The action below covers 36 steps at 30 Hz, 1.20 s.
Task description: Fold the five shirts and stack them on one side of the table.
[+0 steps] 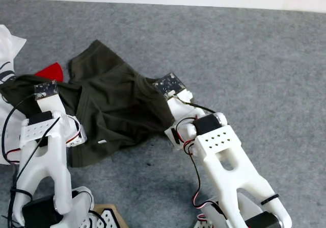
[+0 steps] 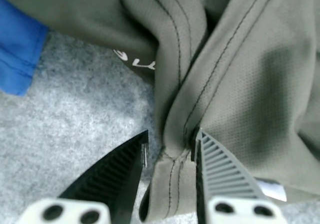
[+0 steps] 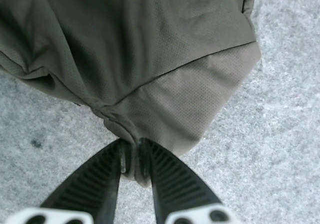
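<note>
Two end effectors were at one olive shirt (image 1: 117,105), which lay crumpled left of centre on the grey bench (image 1: 244,59), sleeves and hem folded over each other. The right end effector (image 3: 131,149) was closed almost fully, pinching a thin bit of the shirt's edge between its fingertips. The left end effector (image 2: 171,144) stood partly open astride a thick stitched fold, one finger touching the cloth and the other just clear of it, so it held nothing yet.

The likeliest trouble seemed to be on the left: that fold looked several layers deep, and closing there could catch them all, so a pull would drag a bundle instead of spreading the shirt flat. The right's hold sat at the very margin of the fabric and could slip under tension. A blue cloth (image 2: 17,53) lay just beside the shirt, with a red cloth (image 1: 51,71) at its far edge, and either might be dragged along.
</note>
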Tool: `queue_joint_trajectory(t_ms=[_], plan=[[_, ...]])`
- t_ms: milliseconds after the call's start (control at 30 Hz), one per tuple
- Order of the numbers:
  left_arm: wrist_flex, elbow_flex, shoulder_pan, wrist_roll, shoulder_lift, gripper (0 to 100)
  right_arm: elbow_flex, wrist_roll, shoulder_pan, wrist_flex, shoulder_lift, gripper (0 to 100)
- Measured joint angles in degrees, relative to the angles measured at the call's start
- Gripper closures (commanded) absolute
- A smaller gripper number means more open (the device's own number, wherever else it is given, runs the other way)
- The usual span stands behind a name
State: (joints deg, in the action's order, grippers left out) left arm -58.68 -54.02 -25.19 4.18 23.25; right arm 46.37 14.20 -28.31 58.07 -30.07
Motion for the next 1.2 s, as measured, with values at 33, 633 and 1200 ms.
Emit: queue_joint_trajectory(t_ms=[33, 633, 1200], plan=[[0.0, 0.0, 0.18, 0.0, -0.18, 86, 0.0, 0.0, 0.0, 0.0, 0.0, 99.3], [0.35, 0.0, 3.69, 0.0, -0.26, 99, 0.0, 0.0, 0.0, 0.0, 0.0, 99.3], [-13.1, 36.4, 5.19, 0.53, -0.26, 99, -7.21, 0.35, 12.13, 2.73, -10.81, 99.3]])
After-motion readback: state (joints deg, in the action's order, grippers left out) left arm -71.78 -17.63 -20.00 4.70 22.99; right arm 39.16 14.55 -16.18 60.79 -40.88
